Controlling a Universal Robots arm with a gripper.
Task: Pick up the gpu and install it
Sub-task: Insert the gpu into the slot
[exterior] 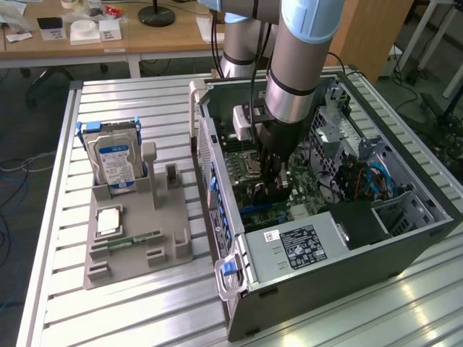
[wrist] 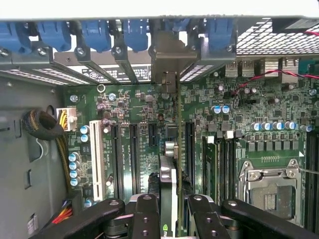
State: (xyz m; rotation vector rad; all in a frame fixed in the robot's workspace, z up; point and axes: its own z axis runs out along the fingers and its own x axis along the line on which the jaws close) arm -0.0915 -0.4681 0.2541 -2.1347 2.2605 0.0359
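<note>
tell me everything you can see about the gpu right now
The gpu stands on edge between the gripper fingers, seen edge-on from the wrist: a thin card with a grey edge, and a metal end bracket reaching to the case's rear slot openings. It sits over the green motherboard, in line with a black expansion slot. In the exterior view it is down inside the open computer case.

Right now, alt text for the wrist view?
The gripper holds the gpu edge-on between its jaws, above the green motherboard inside an open PC case. The card's metal bracket meets the rear slot row with blue latches.
</note>
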